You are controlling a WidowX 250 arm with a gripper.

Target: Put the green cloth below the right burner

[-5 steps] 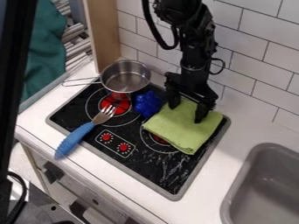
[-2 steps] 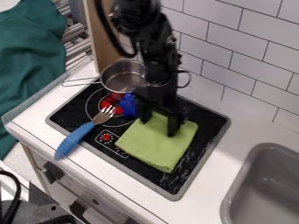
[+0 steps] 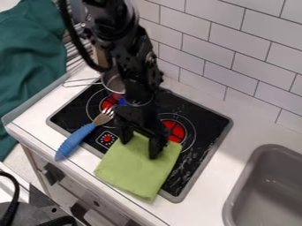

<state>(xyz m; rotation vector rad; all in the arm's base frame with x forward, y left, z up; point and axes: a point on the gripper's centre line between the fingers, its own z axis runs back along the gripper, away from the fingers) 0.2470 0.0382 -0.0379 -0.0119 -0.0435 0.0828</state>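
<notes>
The green cloth (image 3: 138, 172), in the camera view, lies on the near side of the right burner (image 3: 175, 130), its upper corner close to the burner's ring. The gripper (image 3: 140, 142) stands over the cloth, jaws spread well apart. The placing looks nearly done; only lifting clear remains.

Green cloth (image 3: 138, 170): matt. Stovetop (image 3: 206, 121): glossy. Fork head (image 3: 103, 118): metal; blue handle (image 3: 74, 141) plastic-looking, ridged. Sink (image 3: 274, 181), right: smooth, matt. Wall tiles (image 3: 233, 48): smooth.
</notes>
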